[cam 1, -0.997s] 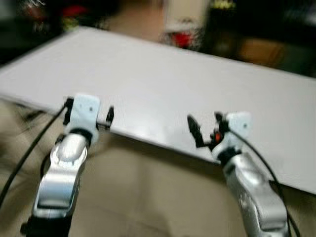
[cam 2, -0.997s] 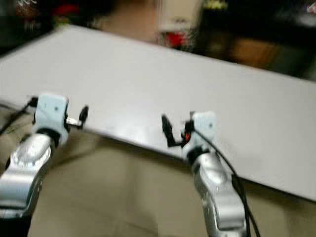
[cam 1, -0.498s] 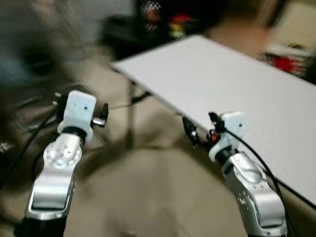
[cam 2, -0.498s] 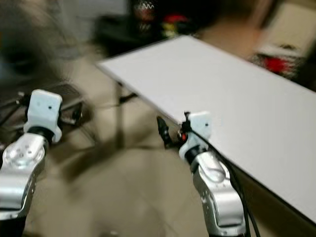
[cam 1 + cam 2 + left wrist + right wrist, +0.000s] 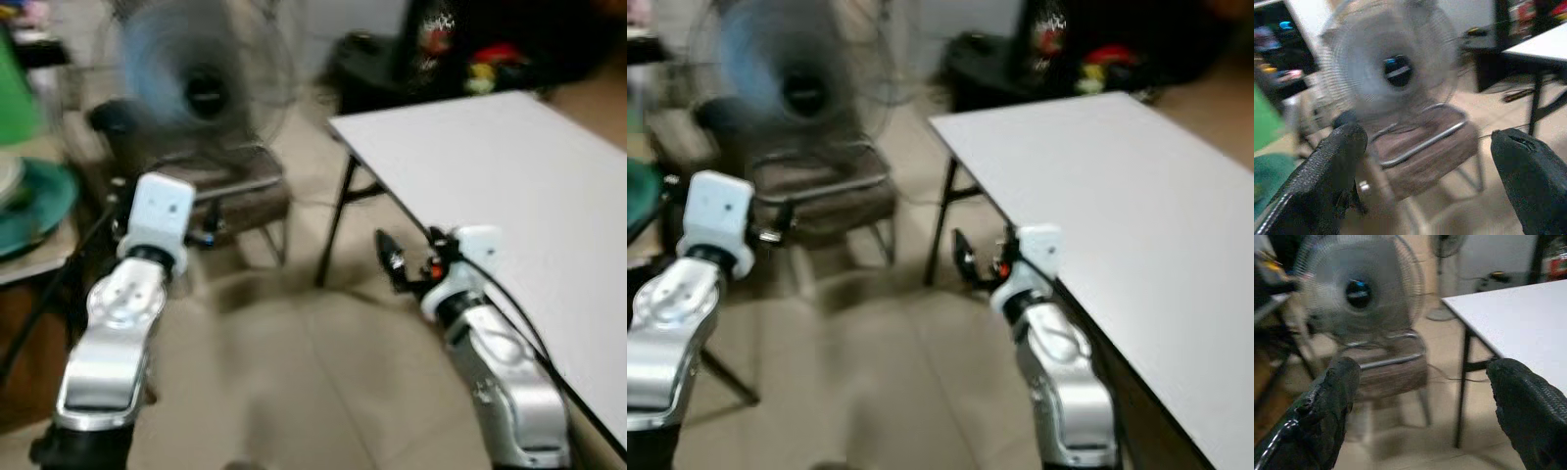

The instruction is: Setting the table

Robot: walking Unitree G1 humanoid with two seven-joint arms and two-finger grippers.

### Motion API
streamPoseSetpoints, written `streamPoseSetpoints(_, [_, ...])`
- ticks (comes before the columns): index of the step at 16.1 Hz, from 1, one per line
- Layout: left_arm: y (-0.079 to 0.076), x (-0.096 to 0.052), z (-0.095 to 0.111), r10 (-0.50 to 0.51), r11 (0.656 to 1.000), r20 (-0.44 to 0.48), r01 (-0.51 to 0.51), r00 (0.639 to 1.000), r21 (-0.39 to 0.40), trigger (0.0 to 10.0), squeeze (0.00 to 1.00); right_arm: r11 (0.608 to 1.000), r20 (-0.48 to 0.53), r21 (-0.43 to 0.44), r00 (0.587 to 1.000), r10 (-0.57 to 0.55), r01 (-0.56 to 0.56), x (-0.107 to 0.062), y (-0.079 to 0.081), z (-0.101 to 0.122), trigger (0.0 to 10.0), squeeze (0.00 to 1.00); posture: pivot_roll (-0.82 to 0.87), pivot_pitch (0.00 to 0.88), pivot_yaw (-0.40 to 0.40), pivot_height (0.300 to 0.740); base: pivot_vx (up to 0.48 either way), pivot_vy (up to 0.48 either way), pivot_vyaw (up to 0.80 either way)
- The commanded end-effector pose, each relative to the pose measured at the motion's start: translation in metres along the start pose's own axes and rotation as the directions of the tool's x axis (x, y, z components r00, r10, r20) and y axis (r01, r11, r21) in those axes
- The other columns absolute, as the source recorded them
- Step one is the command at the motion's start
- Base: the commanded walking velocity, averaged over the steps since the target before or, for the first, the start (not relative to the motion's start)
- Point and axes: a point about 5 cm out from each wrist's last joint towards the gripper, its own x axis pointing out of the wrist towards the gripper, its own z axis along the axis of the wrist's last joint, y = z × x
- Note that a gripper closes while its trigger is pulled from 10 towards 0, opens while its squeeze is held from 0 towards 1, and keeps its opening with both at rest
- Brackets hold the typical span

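The head views look forward and down past the white table's corner; both wrist views face the fan, shared by all.

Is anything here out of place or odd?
One thing: a fan stands on the seat of a chair beside the white table, an unusual perch. Both grippers, left and right, are open and hold nothing. Nothing looks spilled or damaged.

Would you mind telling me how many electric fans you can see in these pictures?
2. A large fan stands on the chair left of the white table; a smaller pedestal fan stands farther back, beyond the table's corner. Others may be hidden.
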Motion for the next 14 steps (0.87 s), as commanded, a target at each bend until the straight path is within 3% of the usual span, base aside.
streamPoseSetpoints(1, [-0.0026, 0.0008, 0.0037, -0.024, 1.0, 0.013, 0.024, 1.0, -0.005, 10.0, 0.0, 0.999, 0.014, 0.017, 0.999, -0.044, 0.044, -0.0009, -0.0085, 0.0019, 10.0, 0.0, 0.09, 0.0, -0.02, 0.74, 0.0, 0.48, 0.8])
streamPoseSetpoints(7, [0.001, 0.0052, 0.0068, -0.035, 0.999, 0.019, 0.035, 0.999, 0.009, 10.0, 0.0, 0.984, 0.014, 0.15, 0.995, -0.099, 0.096, 0.0034, -0.0102, -0.0004, 10.0, 0.0, 0.1, 0.0, 0.008, 0.74, 0.0, 0.48, 0.13])
streamPoseSetpoints(10, [-0.0018, 0.0076, 0.0052, -0.051, 0.999, 0.014, 0.051, 0.999, 0.007, 10.0, 0.0, 0.991, 0.035, 0.081, 0.993, -0.112, 0.109, 0.0024, -0.013, 0.0032, 10.0, 0.0, 0.09, 0.0, 0.028, 0.74, 0.0, 0.48, 0.0])
streamPoseSetpoints(14, [-0.0055, 0.0072, 0.0052, -0.055, 0.998, 0.018, 0.055, 0.998, -0.016, 10.0, 0.0, 0.996, 0.014, 0.061, 0.998, -0.067, 0.066, 0.0034, -0.0095, 0.0024, 10.0, 0.0, 0.09, 0.0, 0.018, 0.74, 0.0, 0.0, 0.0])
